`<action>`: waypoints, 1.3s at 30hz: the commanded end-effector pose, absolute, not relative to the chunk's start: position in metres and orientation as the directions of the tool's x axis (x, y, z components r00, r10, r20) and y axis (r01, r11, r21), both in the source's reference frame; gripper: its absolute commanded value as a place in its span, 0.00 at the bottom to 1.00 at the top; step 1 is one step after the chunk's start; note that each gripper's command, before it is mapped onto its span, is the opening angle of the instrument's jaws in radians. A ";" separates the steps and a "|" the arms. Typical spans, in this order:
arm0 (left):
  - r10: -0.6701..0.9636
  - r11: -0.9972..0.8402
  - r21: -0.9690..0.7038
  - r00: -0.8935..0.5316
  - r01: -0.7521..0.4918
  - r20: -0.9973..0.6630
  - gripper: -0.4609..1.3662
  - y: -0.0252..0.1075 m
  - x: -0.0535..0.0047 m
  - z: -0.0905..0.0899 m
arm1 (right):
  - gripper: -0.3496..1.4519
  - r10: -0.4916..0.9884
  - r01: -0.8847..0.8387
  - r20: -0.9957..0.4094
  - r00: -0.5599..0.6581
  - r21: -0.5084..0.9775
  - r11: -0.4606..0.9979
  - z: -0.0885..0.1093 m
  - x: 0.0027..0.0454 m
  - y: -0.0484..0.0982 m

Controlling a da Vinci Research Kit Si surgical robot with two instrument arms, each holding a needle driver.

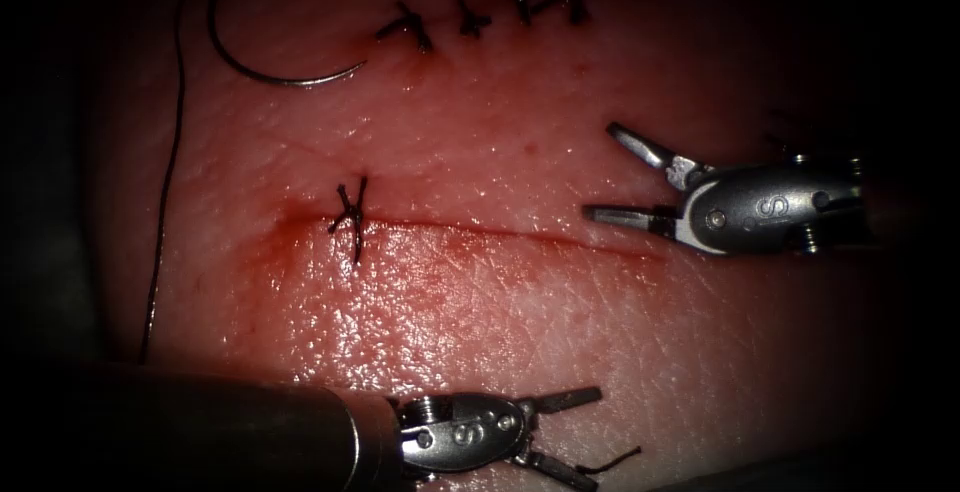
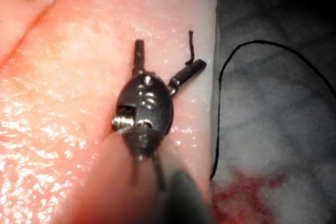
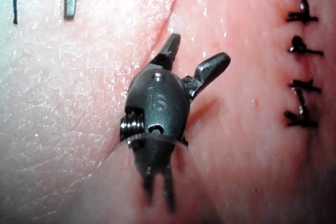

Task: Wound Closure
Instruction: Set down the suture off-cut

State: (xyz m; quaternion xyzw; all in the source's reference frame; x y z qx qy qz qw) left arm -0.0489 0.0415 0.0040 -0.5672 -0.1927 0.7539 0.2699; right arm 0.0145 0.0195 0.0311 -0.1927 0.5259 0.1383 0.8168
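The tissue (image 1: 480, 322) has a horizontal cut (image 1: 500, 233) with one knotted stitch (image 1: 350, 217) at its left end. The curved needle (image 1: 270, 74) lies free on the tissue surface, beyond the cut at the far left, not in the tissue. Its thread (image 1: 165, 202) trails down the left edge. My right tool (image 1: 600, 172) hovers open at the cut's right end and holds nothing. My left tool (image 1: 597, 437) is open on the near side of the cut, also holding nothing. A short cut end of thread (image 1: 612, 460) lies by its lower jaw, seen too (image 2: 190, 48) beside my left tool (image 2: 170, 55).
Four older knotted stitches (image 1: 465, 17) cross a closed line at the back, also seen as stitches (image 3: 302, 66) past my right tool (image 3: 199, 48). Red fluid (image 1: 300, 252) wets the tissue around the knot. Thread (image 2: 262, 45) loops over the stained cloth (image 2: 273, 129) off the tissue's edge.
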 end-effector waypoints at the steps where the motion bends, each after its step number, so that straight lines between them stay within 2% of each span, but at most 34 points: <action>1: 0.626 -0.779 -0.595 -0.209 -0.196 -0.751 0.69 0.042 -0.0483 0.004 | 0.90 0.023 -0.426 -0.913 0.408 -0.168 0.889 0.031 0.0145 0.019; 4: 0.631 -0.776 -0.596 -0.224 -0.206 -0.743 0.68 0.041 -0.0473 0.004 | 0.90 0.023 -0.426 -0.913 0.408 -0.168 0.889 0.031 0.0146 0.019; 7: 0.565 -0.825 -0.524 -0.279 -0.213 -0.776 0.66 0.041 -0.0462 0.004 | 0.91 0.022 -0.425 -0.913 0.407 -0.168 0.889 0.031 0.0147 0.019; 11: 0.296 -0.955 -0.246 -0.448 -0.166 -0.844 0.65 0.041 -0.0447 0.004 | 0.91 0.018 -0.420 -0.917 0.399 -0.165 0.892 0.031 0.0151 0.019; 14: 0.175 -0.984 -0.116 -0.605 -0.137 -0.777 0.51 0.041 -0.0437 0.004 | 0.91 0.016 -0.416 -0.919 0.394 -0.163 0.894 0.031 0.0155 0.019; 15: 0.155 -0.987 -0.096 -0.648 -0.126 -0.746 0.51 0.041 -0.0432 0.004 | 0.91 0.016 -0.416 -0.919 0.393 -0.163 0.895 0.031 0.0156 0.019; 17: 0.139 -0.990 -0.080 -0.682 -0.117 -0.718 0.44 0.041 -0.0425 0.004 | 0.91 0.015 -0.416 -0.920 0.392 -0.163 0.895 0.031 0.0158 0.019; 21: 0.089 -0.996 -0.051 -0.761 -0.073 -0.643 0.48 0.041 -0.0403 0.004 | 0.92 0.013 -0.411 -0.921 0.389 -0.161 0.897 0.031 0.0161 0.019; 23: 0.082 -0.997 -0.053 -0.776 -0.062 -0.625 0.54 0.041 -0.0394 0.004 | 0.92 0.011 -0.407 -0.922 0.388 -0.160 0.899 0.031 0.0162 0.019; 25: 0.085 -0.996 -0.042 -0.790 -0.075 -0.607 0.50 0.041 -0.0383 0.003 | 0.92 0.012 -0.402 -0.921 0.389 -0.159 0.902 0.031 0.0163 0.019; 27: 0.073 -0.997 -0.025 -0.796 -0.073 -0.601 0.50 0.042 -0.0376 0.003 | 0.92 0.012 -0.401 -0.920 0.391 -0.158 0.903 0.031 0.0164 0.019; 35: 0.164 -0.986 -0.087 -0.788 -0.140 -0.593 0.62 0.043 -0.0347 -0.001 | 0.92 0.011 -0.393 -0.921 0.389 -0.156 0.906 0.031 0.0166 0.019; 39: 0.239 -0.971 -0.155 -0.662 -0.184 -0.711 0.52 0.043 -0.0357 -0.003 | 0.91 0.009 -0.388 -0.922 0.386 -0.154 0.909 0.031 0.0169 0.018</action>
